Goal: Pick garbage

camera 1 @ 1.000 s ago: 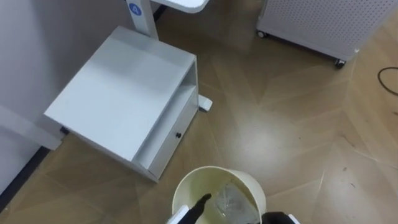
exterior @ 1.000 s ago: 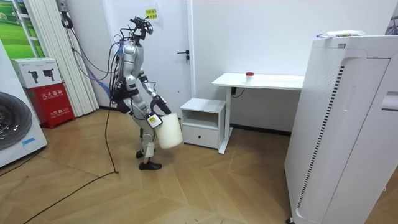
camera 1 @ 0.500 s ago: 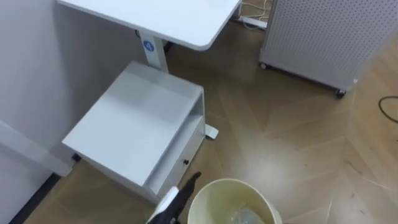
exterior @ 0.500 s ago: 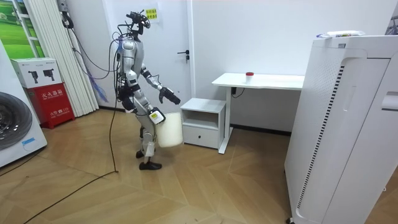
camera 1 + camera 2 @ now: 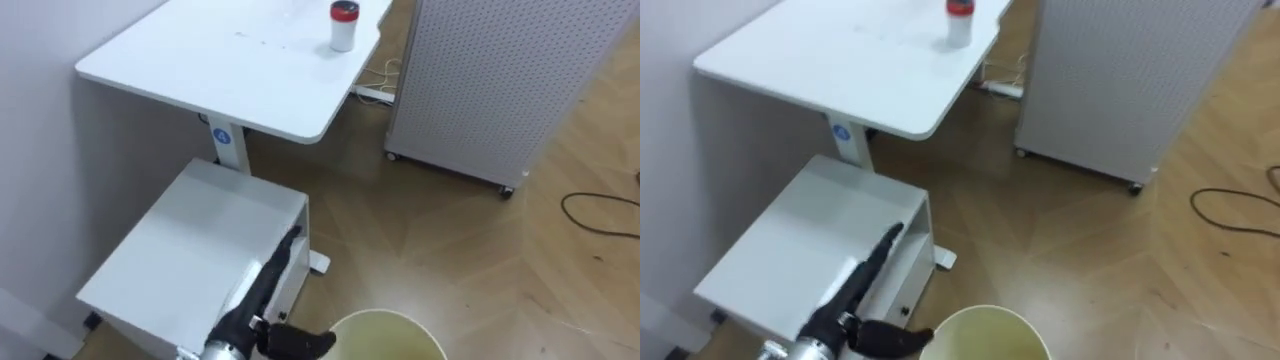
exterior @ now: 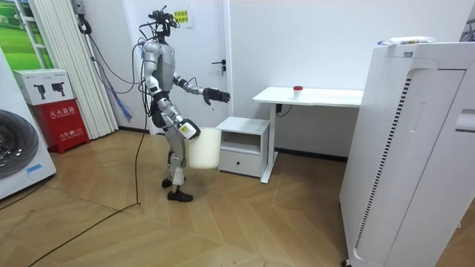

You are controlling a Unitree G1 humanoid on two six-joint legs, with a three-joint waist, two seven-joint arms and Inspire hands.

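Note:
A small white container with a red cap point(image 5: 343, 25) stands near the right edge of the white desk point(image 5: 220, 70); in the room view the container point(image 6: 297, 90) is a red dot on the desk top. My left hand point(image 5: 270, 290) reaches forward over the low white cabinet point(image 5: 180, 270), fingers straight and open, holding nothing. The cream bin point(image 5: 385, 328) shows its rim at the bottom edge. In the room view my right hand point(image 6: 188, 130) grips the bin point(image 6: 202, 148) at its rim and carries it off the floor at thigh height.
A white perforated unit on castors point(image 5: 480, 80) stands right of the desk, a black cable point(image 5: 600, 215) loops on the wood floor beyond it. A tall white appliance point(image 6: 415, 148) stands at the room view's right. I stand just short of the cabinet.
I have straightened up from a bent stance and my view has lifted to the desk top. My left arm has risen and stretched forward over the cabinet. The bin stays at my right side.

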